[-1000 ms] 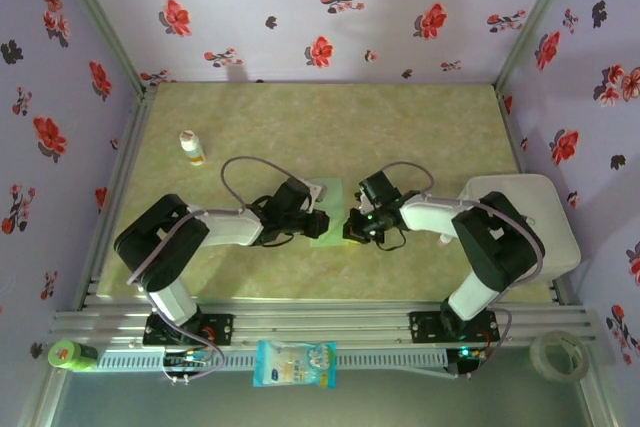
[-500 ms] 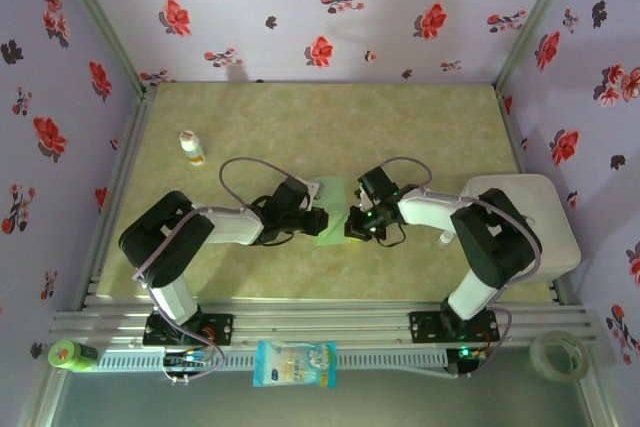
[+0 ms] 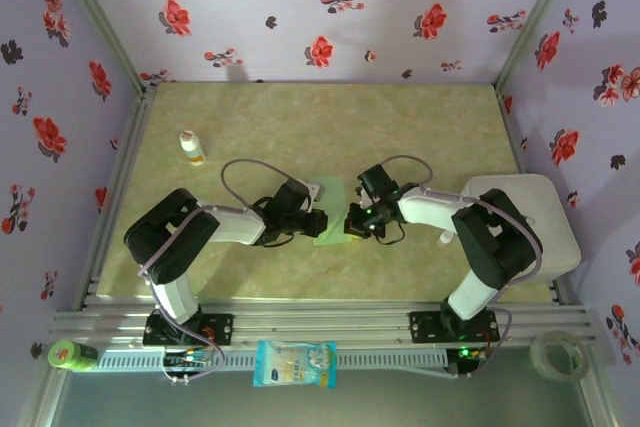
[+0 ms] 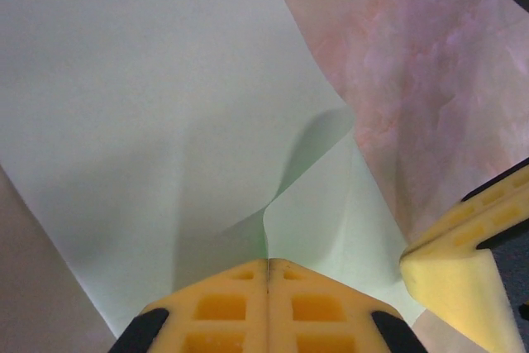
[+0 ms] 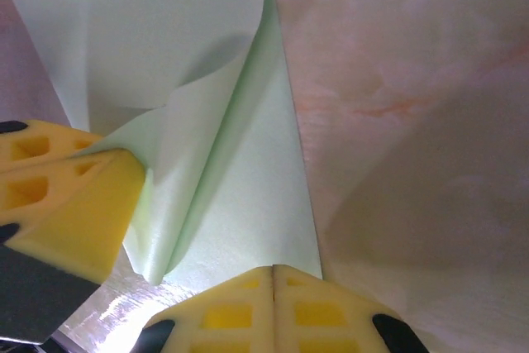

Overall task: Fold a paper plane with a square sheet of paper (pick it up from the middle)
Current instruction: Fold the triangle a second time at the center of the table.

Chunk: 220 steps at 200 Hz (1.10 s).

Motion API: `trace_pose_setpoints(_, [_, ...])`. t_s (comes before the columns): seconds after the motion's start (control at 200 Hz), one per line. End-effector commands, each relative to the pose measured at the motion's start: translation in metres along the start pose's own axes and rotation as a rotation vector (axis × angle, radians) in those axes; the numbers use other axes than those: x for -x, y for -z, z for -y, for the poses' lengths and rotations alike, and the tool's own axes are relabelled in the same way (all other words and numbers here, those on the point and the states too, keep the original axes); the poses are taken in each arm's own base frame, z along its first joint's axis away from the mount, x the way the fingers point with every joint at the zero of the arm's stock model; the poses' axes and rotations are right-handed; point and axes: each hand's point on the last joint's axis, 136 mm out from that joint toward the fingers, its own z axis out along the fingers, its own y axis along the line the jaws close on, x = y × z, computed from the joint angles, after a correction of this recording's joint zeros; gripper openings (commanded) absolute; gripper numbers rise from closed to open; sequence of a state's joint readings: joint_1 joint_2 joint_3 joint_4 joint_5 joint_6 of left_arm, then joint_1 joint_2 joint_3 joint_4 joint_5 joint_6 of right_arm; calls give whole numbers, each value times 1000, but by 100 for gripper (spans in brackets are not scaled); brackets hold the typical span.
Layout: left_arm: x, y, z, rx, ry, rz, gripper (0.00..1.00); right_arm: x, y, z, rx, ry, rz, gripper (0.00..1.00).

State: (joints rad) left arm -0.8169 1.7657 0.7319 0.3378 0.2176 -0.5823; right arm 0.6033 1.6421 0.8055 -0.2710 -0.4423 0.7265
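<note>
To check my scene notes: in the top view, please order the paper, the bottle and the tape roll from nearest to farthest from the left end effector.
1. Paper, pinched in the left end effector, mid-table.
2. Bottle, back left of it.
3. Tape roll, far right, beyond the near rail.

No text, brand, number or sign can be read in any of the views. Print is seen on the white-and-blue packet at the bottom centre of the overhead frame, but it is too small to be made out. The same goes for the banded label on the small white bottle at the left of that frame. The square sheet of paper, shown close in both wrist views, is plain and unmarked.
</note>
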Motion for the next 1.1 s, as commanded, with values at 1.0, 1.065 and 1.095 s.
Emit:
trace_pose_setpoints(1.0, [22, 10, -7, 2, -8, 42, 0, -5, -12, 23, -127, -22, -56, 0])
trace_pose_setpoints(1.065, [23, 11, -9, 14, -15, 47, 0, -6, -13, 22, -126, -22, -58, 0])
trace_pose_setpoints(1.095, [24, 11, -10, 16, -16, 48, 0, -6, -13, 23, -129, -25, -61, 0])
